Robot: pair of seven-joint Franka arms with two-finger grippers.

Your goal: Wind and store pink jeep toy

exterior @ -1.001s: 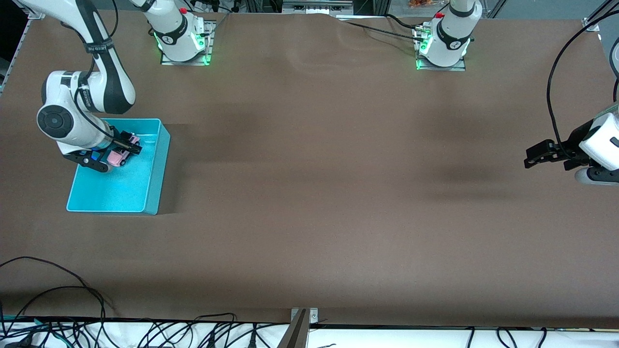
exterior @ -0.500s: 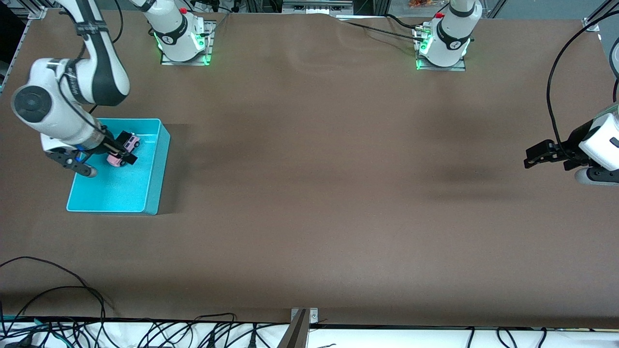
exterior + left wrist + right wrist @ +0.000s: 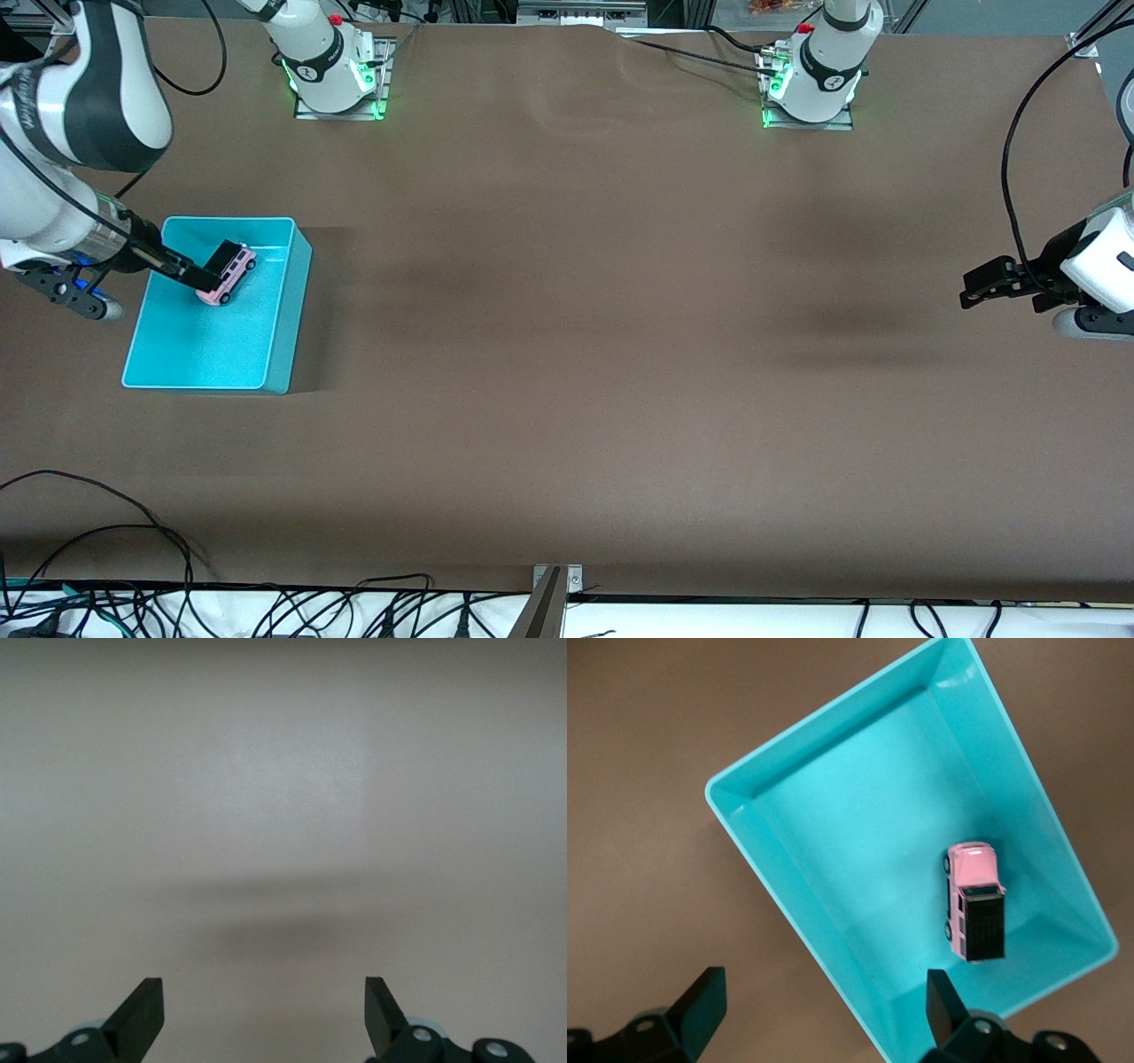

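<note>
The pink jeep toy (image 3: 227, 273) with its black roof lies in the turquoise bin (image 3: 285, 292), in the part farther from the front camera. In the right wrist view the jeep (image 3: 974, 899) lies apart from the bin's walls (image 3: 744, 828). My right gripper (image 3: 158, 295) is open and empty, up over the bin's edge at the right arm's end of the table; it also shows in the right wrist view (image 3: 824, 990). My left gripper (image 3: 967, 294) is open and empty, waiting above bare table at the left arm's end; its own view (image 3: 264, 997) shows only table.
The two arm bases (image 3: 335, 66) (image 3: 813, 75) stand along the table's edge farthest from the front camera. Cables (image 3: 106, 532) and a metal bracket (image 3: 556, 580) lie along the edge nearest it.
My right gripper rose away toward the right arm's end of the table. The jeep stays in the bin. The left arm has not moved.
</note>
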